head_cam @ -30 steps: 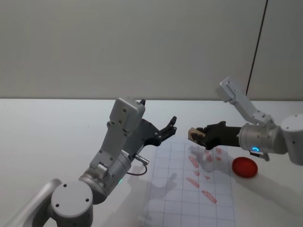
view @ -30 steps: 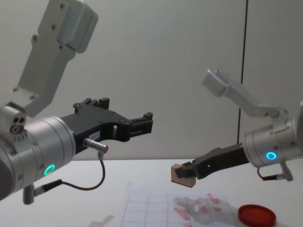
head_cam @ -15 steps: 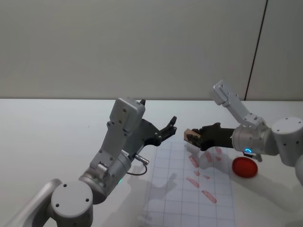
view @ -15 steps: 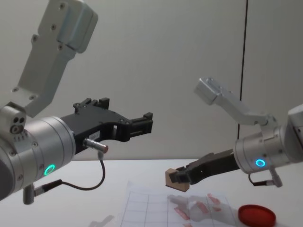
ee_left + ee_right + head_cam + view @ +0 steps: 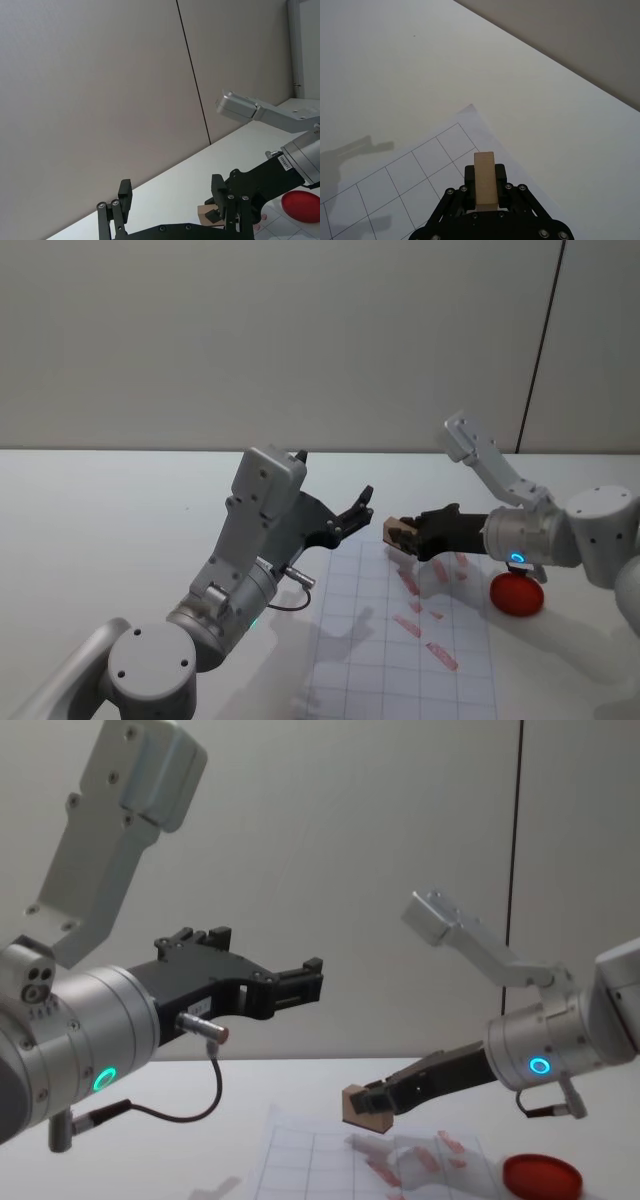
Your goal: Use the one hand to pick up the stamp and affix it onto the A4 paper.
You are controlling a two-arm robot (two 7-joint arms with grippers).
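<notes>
My right gripper (image 5: 396, 533), slim and black with a blue-lit ring, is shut on the stamp (image 5: 394, 531), a small tan wooden block. It hangs a little above the far end of the A4 paper (image 5: 400, 660), a white gridded sheet with several red marks. From the chest view the stamp (image 5: 364, 1108) tilts down toward the paper (image 5: 300, 1165). In the right wrist view the stamp (image 5: 484, 180) sits between the black fingers over the paper's corner (image 5: 430, 165). My left gripper (image 5: 358, 506), bigger with a green-lit ring, stays raised and open to the left of the paper.
A flat round red ink pad (image 5: 516, 593) lies on the white table (image 5: 100, 520) just right of the paper, under my right wrist. A wall stands behind the table. The left arm's body (image 5: 90, 1020) looms large at the chest view's left.
My right gripper has carried the stamp leftward and lower, closer to the paper's far end. The left arm has not moved.
</notes>
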